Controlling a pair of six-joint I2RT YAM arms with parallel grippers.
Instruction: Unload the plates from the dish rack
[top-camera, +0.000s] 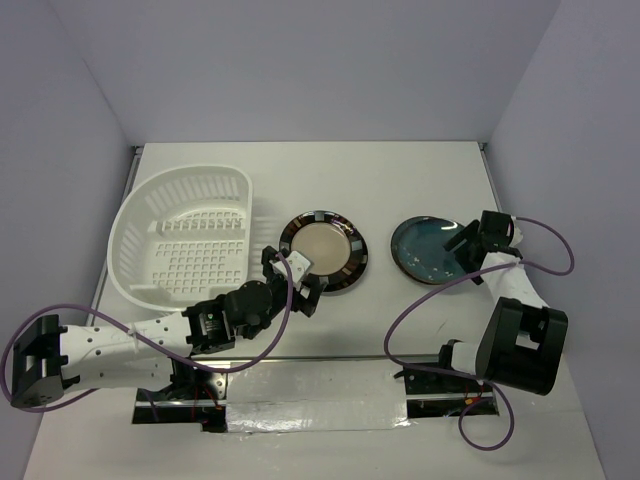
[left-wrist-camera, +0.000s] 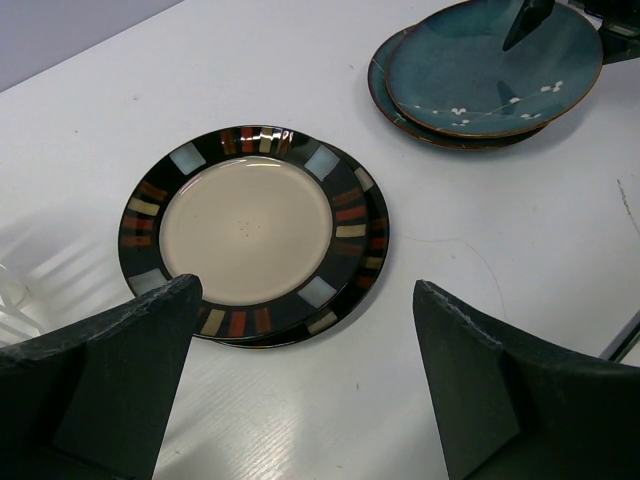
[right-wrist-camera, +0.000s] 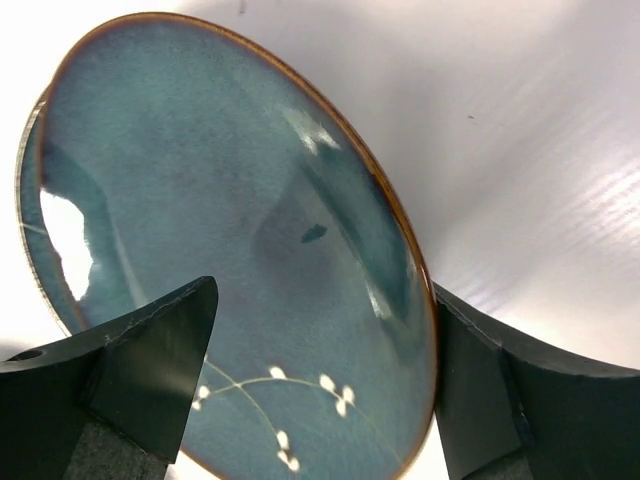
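Note:
The white dish rack (top-camera: 185, 240) stands at the left with no plate in it. The beige-centred plate (top-camera: 322, 250) (left-wrist-camera: 245, 230) lies flat mid-table on a second one like it. My left gripper (top-camera: 295, 275) (left-wrist-camera: 307, 288) hovers open just short of its near rim, touching nothing. The teal-blue plate (top-camera: 430, 250) (right-wrist-camera: 220, 230) rests slightly tilted on another teal plate (left-wrist-camera: 400, 105). My right gripper (top-camera: 468, 243) (right-wrist-camera: 325, 290) is open and straddles its right rim, one finger (right-wrist-camera: 150, 370) over the plate's face and the other outside the rim.
Purple cables (top-camera: 545, 260) loop from the right arm over the table's right side. Grey walls close the table at the back and both sides. The rack's near rim (top-camera: 150, 300) lies close to the left arm.

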